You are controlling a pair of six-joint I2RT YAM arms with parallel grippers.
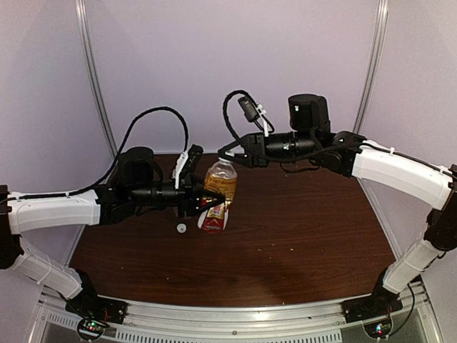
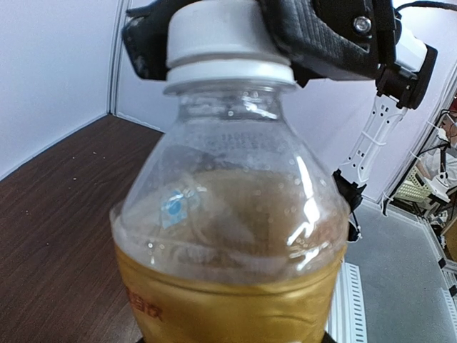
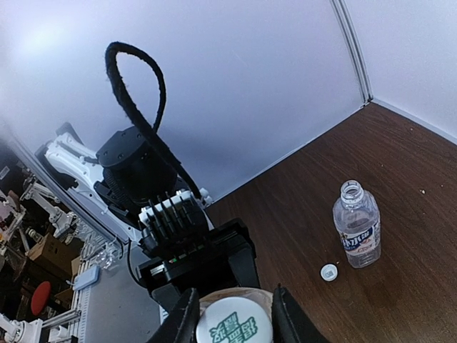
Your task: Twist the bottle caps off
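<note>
The amber bottle (image 1: 221, 180) stands upright over the back left of the table, its red-yellow label low on it. My left gripper (image 1: 211, 199) is shut round its body; the bottle fills the left wrist view (image 2: 228, 236). Its white cap (image 2: 228, 39) is on the neck. My right gripper (image 1: 230, 158) comes from the right and is shut on that cap (image 3: 234, 325), one black finger (image 2: 328, 36) on each side. The clear bottle (image 3: 357, 227) with the white-blue label stands open on the table. Its loose white cap (image 3: 328, 271) lies beside it, also in the top view (image 1: 181, 228). I cannot pick out the clear bottle in the top view.
The brown wooden table (image 1: 307, 236) is closed in by pale walls at the back and sides. An aluminium rail (image 1: 235, 314) with both arm bases runs along the near edge. The left arm's wrist and cable (image 3: 136, 171) sit close under the right gripper.
</note>
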